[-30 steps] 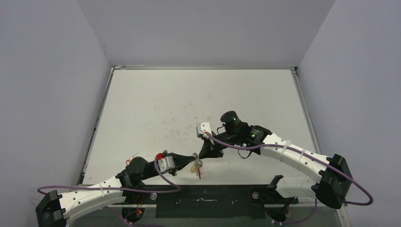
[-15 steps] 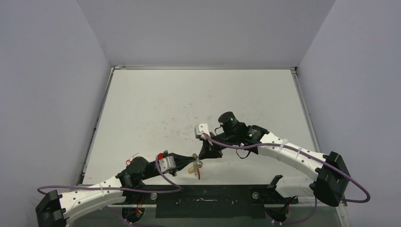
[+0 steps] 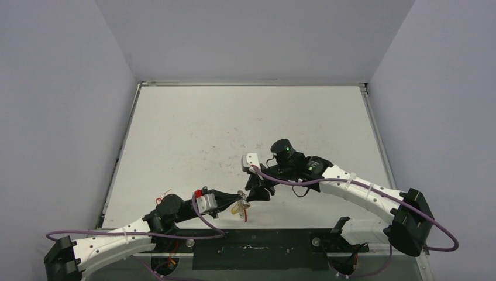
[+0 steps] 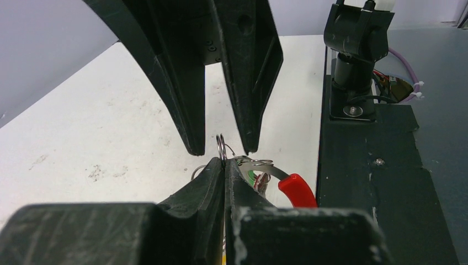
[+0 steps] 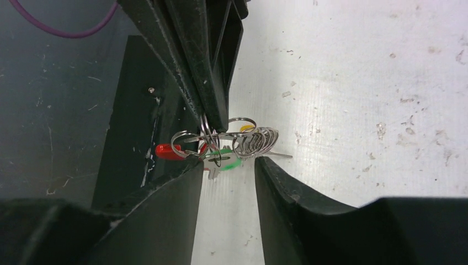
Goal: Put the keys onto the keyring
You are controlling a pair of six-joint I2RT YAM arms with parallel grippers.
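Near edge of table (image 3: 234, 129), arms nose to nose.

Left gripper (image 5: 211, 118): jaws fully together, pinching the wire of the keyring (image 4: 221, 146) at its top and holding it clear of the surface. The red plastic piece (image 4: 297, 189) sticks out to one side of the closed fingers.

Keys (image 5: 251, 141): bunched with the ring just beneath the left fingertips, green and yellowish tags showing. Whether each one is fully threaded, cannot tell.

Right gripper (image 5: 229, 164): jaws parted to a moderate gap, holding nothing. The bunch sits just past its fingertips, in line with the gap.

Key relation: the bunch's long axis, red piece to key coils, runs across the right jaws' gap. Left is holder; right is the free arm, and nearest for any next pinch.
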